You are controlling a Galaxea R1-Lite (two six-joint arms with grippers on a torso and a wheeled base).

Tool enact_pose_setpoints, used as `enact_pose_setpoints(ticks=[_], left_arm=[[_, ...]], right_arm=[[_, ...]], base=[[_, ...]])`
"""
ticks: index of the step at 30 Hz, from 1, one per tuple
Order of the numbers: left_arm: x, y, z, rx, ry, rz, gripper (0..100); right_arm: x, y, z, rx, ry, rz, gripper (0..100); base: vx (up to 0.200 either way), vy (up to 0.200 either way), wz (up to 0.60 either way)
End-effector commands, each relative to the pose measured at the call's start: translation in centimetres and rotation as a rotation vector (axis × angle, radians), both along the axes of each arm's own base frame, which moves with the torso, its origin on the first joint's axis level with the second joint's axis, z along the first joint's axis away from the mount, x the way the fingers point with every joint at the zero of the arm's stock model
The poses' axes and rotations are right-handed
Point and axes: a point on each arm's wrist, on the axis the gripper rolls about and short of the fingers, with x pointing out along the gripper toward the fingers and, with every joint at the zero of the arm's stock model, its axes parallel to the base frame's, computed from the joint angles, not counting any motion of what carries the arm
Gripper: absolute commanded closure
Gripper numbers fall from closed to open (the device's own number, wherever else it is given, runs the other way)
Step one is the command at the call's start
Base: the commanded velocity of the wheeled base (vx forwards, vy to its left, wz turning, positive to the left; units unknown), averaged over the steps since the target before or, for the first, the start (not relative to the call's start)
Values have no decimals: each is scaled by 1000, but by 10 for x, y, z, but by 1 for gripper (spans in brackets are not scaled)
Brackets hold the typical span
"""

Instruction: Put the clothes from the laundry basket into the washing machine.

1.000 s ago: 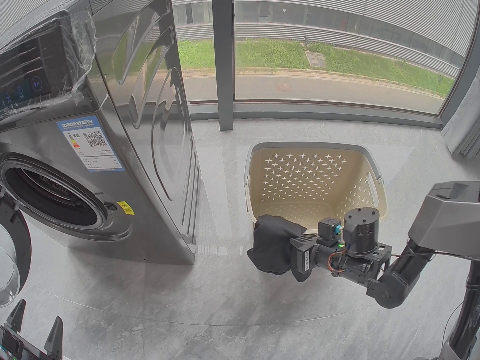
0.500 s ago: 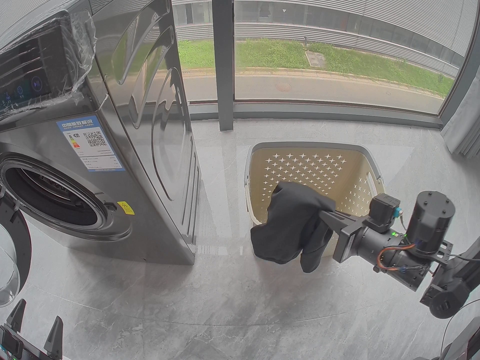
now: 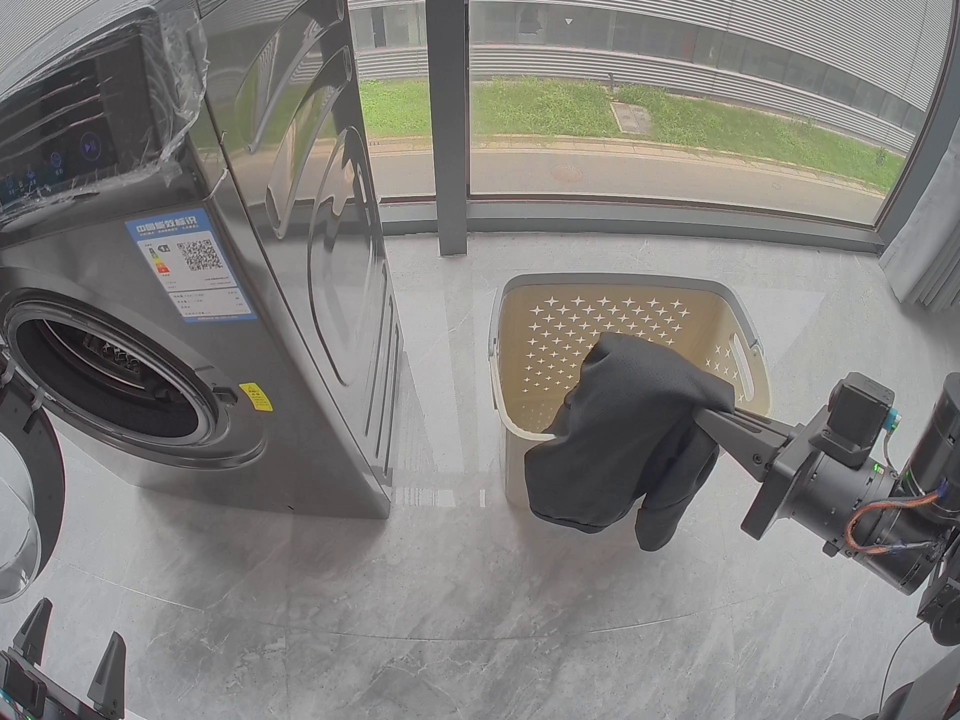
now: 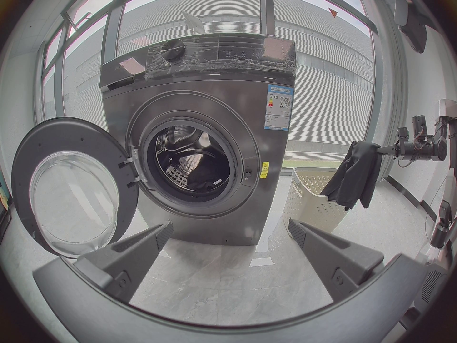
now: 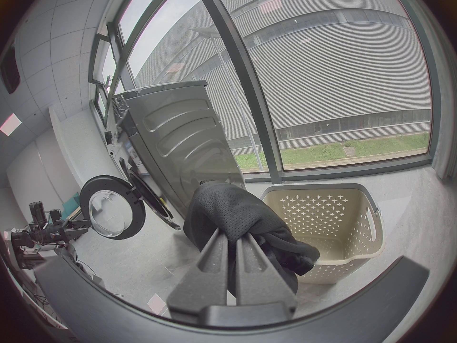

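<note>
The right claw (image 3: 712, 417) pinches a dark garment (image 3: 620, 422), which hangs above the laundry basket's (image 3: 610, 282) near edge. The left claw (image 4: 228, 237) is spread, low before the open-doored washing machine (image 4: 200, 96).

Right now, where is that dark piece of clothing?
In the head view the dark garment hangs from the right gripper over the near rim of the laundry basket, to the right of the washing machine.
</note>
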Motion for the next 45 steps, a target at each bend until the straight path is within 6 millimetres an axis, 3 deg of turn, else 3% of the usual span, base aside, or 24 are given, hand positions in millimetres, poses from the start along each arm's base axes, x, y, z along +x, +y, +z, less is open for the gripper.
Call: enact_pose_setpoints(ticks=[1, 14, 19, 45], left_arm=[[0, 0, -4, -1, 3, 1, 0], [0, 0, -4, -1, 2, 1, 0], [0, 0, -4, -1, 2, 1, 0], [0, 0, -4, -7, 3, 1, 0]], right_arm=[[-6, -4, 4, 18, -21, 8, 100], [-8, -4, 8, 38, -44, 48, 100], [-8, -2, 8, 42, -51, 68, 100], [-9, 1, 7, 46, -40, 82, 100]], base=[[-200, 0, 0], [-200, 0, 0], [0, 0, 0], [0, 200, 0]])
